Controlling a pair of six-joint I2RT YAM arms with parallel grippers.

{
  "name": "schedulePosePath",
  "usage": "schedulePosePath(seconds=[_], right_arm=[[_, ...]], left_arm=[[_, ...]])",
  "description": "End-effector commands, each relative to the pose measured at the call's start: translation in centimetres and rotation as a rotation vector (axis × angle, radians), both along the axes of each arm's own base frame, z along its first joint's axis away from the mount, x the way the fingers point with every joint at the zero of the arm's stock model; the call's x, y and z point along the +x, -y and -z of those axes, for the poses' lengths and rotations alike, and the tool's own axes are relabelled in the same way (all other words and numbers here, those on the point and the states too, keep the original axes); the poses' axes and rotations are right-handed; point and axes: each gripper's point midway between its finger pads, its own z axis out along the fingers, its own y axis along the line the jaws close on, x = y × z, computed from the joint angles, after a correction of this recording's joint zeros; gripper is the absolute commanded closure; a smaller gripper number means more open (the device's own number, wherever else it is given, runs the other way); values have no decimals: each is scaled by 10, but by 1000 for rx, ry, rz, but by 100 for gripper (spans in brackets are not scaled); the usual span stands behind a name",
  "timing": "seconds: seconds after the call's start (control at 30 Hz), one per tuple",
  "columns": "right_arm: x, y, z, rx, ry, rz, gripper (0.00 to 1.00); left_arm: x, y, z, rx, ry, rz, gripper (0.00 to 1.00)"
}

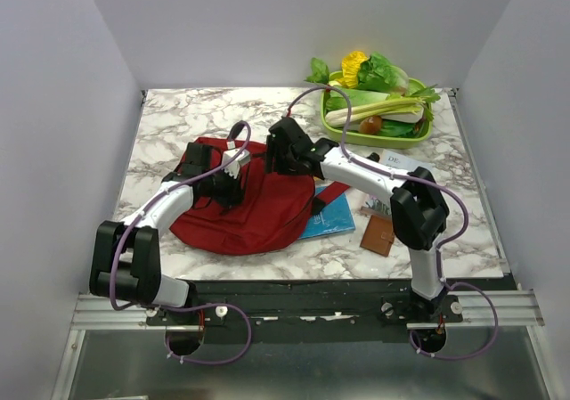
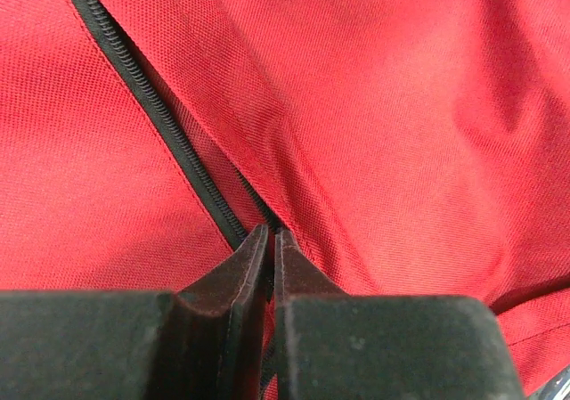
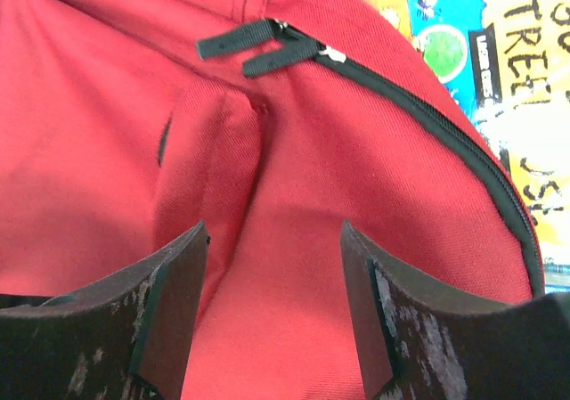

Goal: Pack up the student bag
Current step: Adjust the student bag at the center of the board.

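The marble tabletop [image 1: 178,119] carries everything. The student bag [image 1: 254,217], dark red, lies flat at its middle, a little left of centre, between the two arms, which both reach in over the bag's far half.

At the far right corner stands a green tray [image 1: 324,119] heaped with leafy vegetables [image 1: 378,75], well apart from the bag. A blue book [image 1: 331,215] lies just right of the bag, its left edge tucked under the red cloth. A small brown flat piece [image 1: 378,235], perhaps a wallet, lies just right of the book.

The right end effector [image 3: 272,232] stands open, fingers spread wide above the red cloth with nothing between them; a raised fold of fabric lies just ahead of it. Farther on, two black zip pulls [image 3: 258,48] sit together at the end of a closed zip.

The left end effector [image 2: 270,232] has its fingers drawn almost together, only a thin slit between them. Its tips press at a fold beside a black zip [image 2: 151,106]; whether they pinch any cloth cannot be told.
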Motion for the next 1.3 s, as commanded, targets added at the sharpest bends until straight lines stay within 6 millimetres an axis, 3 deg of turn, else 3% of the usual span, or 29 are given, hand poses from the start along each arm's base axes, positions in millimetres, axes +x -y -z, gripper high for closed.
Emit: schedulePosePath(seconds=[0.0, 0.2, 0.4, 0.77, 0.87, 1.03, 1.17, 1.27], right_arm=[[-24, -6, 18, -50, -73, -41, 30], [-41, -18, 25, -46, -100, -68, 30], [-45, -39, 16, 24, -84, -121, 29], [-54, -62, 27, 20, -98, -175, 30], [-54, -66, 21, 38, -89, -183, 31], [-59, -57, 22, 38, -86, -171, 32], [-57, -62, 12, 73, -62, -176, 32], [-55, -67, 17, 71, -74, -184, 33]], left_arm=[[1, 7, -16, -62, 19, -36, 83], [7, 1, -12, -40, 48, -91, 78], [1, -6, -2, -10, 60, -98, 68], [7, -4, -9, -51, 95, -139, 68], [8, -1, -8, -66, 84, -126, 68], [10, -4, -1, -42, 85, -126, 68], [12, -1, 0, -53, 86, -122, 68], [12, 0, -1, -59, 82, -118, 68]])
